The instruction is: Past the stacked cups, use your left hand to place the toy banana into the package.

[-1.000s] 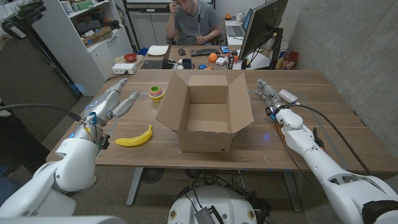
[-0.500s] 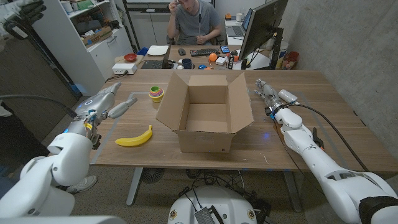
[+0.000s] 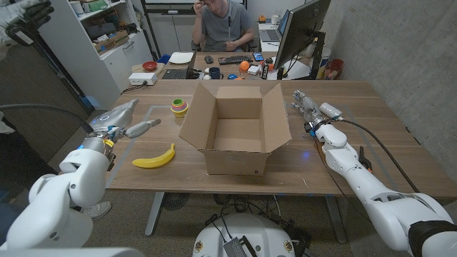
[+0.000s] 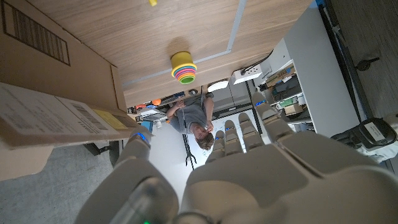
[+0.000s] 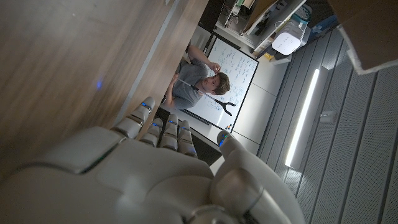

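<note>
Hovering left hand (image 3: 123, 121), fingers extended, empty, apart from toy banana (image 3: 155, 158).

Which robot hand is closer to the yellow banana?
The left hand. It is over the table just behind the toy banana, while the right hand is far off, on the other side of the cardboard box.

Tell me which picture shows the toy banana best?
The head view: the whole toy banana lies on the table in front of the left hand. The left wrist view catches just a yellow bit at the picture's edge. The right wrist view looks elsewhere.
</note>
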`<state>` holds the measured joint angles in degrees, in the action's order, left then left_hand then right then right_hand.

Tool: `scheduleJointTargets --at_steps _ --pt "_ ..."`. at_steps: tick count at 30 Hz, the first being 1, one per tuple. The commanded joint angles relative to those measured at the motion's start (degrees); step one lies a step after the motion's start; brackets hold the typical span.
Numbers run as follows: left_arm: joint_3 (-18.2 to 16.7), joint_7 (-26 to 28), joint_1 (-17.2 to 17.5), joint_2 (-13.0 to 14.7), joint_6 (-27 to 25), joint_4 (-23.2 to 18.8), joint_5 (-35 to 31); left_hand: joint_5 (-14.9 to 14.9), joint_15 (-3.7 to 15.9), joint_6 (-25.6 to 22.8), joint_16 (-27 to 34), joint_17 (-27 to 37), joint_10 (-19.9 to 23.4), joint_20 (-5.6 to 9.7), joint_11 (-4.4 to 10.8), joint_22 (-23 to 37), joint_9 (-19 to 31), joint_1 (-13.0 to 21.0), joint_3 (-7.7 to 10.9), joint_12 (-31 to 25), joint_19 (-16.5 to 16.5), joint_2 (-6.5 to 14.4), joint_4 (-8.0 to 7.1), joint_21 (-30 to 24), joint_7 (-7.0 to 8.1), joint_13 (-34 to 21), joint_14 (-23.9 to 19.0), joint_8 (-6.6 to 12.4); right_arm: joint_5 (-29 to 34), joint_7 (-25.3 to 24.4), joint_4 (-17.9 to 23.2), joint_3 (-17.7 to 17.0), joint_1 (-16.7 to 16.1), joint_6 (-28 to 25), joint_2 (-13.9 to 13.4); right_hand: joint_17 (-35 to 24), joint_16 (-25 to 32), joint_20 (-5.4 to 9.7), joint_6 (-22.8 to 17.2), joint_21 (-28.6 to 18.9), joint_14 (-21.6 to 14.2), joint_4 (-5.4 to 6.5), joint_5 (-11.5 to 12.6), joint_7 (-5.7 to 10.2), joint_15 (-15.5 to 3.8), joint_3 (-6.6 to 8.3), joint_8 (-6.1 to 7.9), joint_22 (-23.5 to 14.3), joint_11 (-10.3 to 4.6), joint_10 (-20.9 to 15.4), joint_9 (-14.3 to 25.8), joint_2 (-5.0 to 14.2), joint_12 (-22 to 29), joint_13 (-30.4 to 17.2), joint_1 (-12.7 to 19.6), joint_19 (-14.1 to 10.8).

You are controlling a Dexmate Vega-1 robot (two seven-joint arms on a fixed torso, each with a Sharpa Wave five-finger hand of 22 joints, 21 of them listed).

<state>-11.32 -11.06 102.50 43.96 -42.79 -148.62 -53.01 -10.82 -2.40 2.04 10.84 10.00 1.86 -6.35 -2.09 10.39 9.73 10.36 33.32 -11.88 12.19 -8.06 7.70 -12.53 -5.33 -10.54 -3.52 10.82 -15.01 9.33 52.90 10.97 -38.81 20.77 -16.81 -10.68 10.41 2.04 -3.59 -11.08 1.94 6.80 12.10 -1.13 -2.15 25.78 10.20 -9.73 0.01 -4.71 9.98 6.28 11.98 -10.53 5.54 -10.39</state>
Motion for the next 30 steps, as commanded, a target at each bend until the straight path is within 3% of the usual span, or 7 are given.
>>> scheduleJointTargets --at_steps 1,8,14,19,30 --pt "3.2 -3.0 -2.1 1.6 -2.9 2.0 -4.3 -0.5 -0.12 -0.5 0.6 0.3 1.0 -0.30 -0.02 0.0 0.3 0.3 -0.26 -0.3 1.0 -0.9 0.49 -0.4 -0.38 -0.3 -1.1 0.27 0.4 1.0 -1.9 -0.1 0.9 1.2 0.5 0.0 0.2 2.60 -0.3 -0.3 -0.3 0.00 0.4 -0.44 -1.84 -0.22 0.45 -0.2 -0.05 -0.5 0.3 0.07 0.1 -0.3 -0.2 -0.5" --pt "6.5 -4.8 -4.5 3.6 -5.1 4.3 -6.7 -0.6 0.12 -0.6 0.6 0.3 1.3 -0.21 0.03 -0.1 0.3 0.7 -0.40 -0.4 1.1 -1.0 0.78 -0.3 -0.25 -0.3 -1.4 0.31 0.4 1.6 -2.7 -0.3 1.2 2.0 0.7 0.0 0.2 2.55 -0.3 -0.3 -0.3 -0.03 0.4 -0.45 -1.79 -0.26 0.44 -0.2 -0.04 -0.6 0.3 -0.01 0.1 -0.3 -0.2 -0.6" --pt "7.9 -7.9 -6.8 5.6 -6.4 6.2 -4.6 -0.7 0.17 -1.1 0.7 0.3 1.8 0.28 0.13 -0.1 0.3 1.2 -0.65 -0.5 1.5 -1.3 1.07 -0.4 -0.29 -0.3 -1.9 0.40 0.4 1.6 -2.7 -0.4 1.1 1.9 0.7 0.1 0.2 2.48 -0.3 -0.3 -0.4 -0.09 0.4 -0.52 -1.76 -0.31 0.44 -0.2 0.07 -0.5 0.3 -0.12 0.1 -0.3 -0.2 -0.6" --pt "8.1 -5.2 -6.9 5.6 -6.1 7.1 -2.0 -0.8 0.24 -1.1 0.7 0.3 1.9 0.60 0.01 -0.1 0.3 1.5 -0.83 -0.5 1.7 -1.4 1.19 -0.3 -0.33 -0.3 -2.0 0.38 0.3 1.7 -2.8 -0.6 1.1 2.1 0.7 0.1 0.2 2.46 -0.3 -0.3 -0.4 -0.15 0.4 -0.54 -1.73 -0.32 0.44 -0.2 0.06 -0.5 0.3 -0.19 0.1 -0.3 -0.2 -0.6" --pt "12.1 -4.8 -9.2 10.4 -9.2 8.7 0.0 -1.0 0.32 -1.1 0.6 0.4 1.8 0.67 0.41 -0.1 0.4 1.9 -1.15 -0.4 1.9 -1.6 1.33 -0.3 0.04 -0.3 -2.1 0.26 0.6 2.5 -4.4 -0.4 2.0 3.4 1.2 0.1 0.2 2.40 -0.3 -0.3 -0.5 -0.25 0.4 -0.59 -1.74 -0.35 0.43 -0.2 0.09 -0.6 0.3 -0.28 0.1 -0.3 -0.2 -0.7"
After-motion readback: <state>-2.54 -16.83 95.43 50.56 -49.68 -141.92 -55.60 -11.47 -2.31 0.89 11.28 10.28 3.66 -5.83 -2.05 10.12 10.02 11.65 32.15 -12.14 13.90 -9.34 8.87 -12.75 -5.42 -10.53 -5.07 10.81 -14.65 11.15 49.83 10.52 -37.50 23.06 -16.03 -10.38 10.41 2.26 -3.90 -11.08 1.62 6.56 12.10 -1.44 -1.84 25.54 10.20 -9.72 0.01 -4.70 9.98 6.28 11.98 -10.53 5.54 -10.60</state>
